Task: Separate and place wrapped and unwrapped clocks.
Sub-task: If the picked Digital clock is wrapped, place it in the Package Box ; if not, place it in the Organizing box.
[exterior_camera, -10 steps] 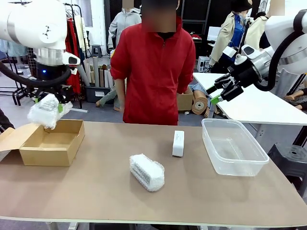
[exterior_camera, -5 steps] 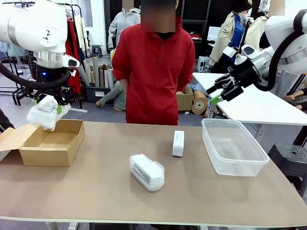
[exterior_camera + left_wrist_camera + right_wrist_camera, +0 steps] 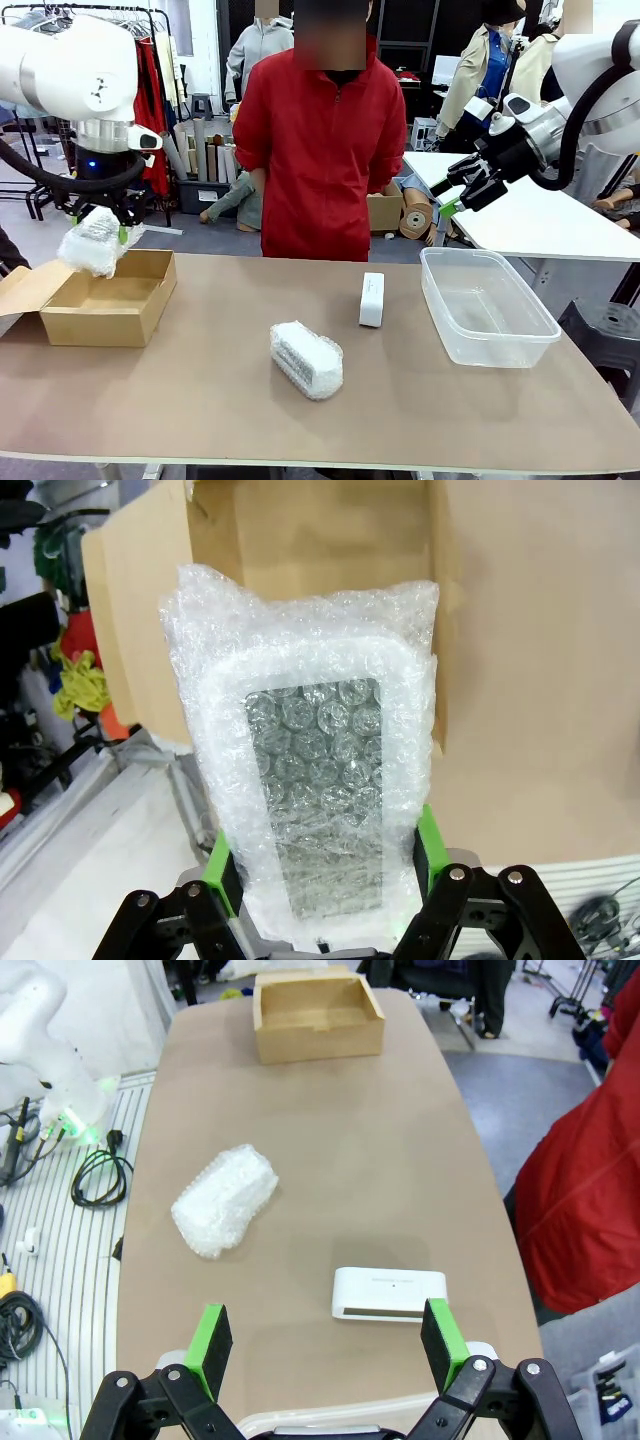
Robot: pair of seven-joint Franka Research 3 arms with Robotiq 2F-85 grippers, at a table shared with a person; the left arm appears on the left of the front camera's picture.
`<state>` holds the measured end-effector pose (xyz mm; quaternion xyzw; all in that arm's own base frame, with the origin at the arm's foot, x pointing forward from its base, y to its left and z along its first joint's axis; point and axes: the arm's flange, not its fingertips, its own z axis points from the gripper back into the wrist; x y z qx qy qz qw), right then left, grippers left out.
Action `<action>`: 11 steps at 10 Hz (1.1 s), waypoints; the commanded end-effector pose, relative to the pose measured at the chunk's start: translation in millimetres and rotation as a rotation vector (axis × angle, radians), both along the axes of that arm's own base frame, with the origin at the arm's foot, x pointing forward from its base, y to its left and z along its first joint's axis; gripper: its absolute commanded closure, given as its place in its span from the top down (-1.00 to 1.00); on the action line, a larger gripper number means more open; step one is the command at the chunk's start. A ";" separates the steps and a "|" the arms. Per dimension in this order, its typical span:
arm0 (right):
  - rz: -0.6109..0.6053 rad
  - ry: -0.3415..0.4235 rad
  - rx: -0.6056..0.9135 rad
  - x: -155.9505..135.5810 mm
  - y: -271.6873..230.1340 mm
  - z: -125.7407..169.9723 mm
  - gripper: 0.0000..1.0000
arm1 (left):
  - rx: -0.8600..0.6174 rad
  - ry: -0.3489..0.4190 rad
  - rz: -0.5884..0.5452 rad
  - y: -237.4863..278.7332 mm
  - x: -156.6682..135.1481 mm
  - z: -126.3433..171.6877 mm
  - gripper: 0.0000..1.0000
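Now the table holds the box at left, the tub at right. One wrapped clock lies near-centre, the bare clock beyond it. Left gripper clamps the other wrapped clock above the box; lowering and release seem next. Right gripper hangs wide open, empty.

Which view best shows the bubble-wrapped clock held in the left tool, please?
The left wrist view: the held wrapped clock is close, its dark face visible through the bubbles. The front view shows it small, over the cardboard box.
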<state>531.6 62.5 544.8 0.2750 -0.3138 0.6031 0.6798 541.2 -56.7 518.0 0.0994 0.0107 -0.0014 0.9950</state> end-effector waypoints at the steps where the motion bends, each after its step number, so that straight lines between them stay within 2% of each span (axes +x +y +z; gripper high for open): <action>1: 0.003 -0.004 -0.003 -0.4 0.3 1.8 1.00 | 0.004 -0.056 0.000 15.2 11.9 -10.0 -1.00; 5: 0.003 -0.004 -0.003 -0.4 0.3 1.8 1.00 | 0.003 -0.018 -0.010 57.0 40.7 -64.1 -1.00; 8: 0.003 -0.004 -0.003 -0.4 0.3 1.8 1.00 | 0.046 -0.024 -0.016 64.1 49.3 -92.6 -1.00; 11: 0.003 -0.004 -0.003 -0.4 0.3 1.8 1.00 | 0.016 -0.021 -0.011 62.3 54.3 -113.4 -1.00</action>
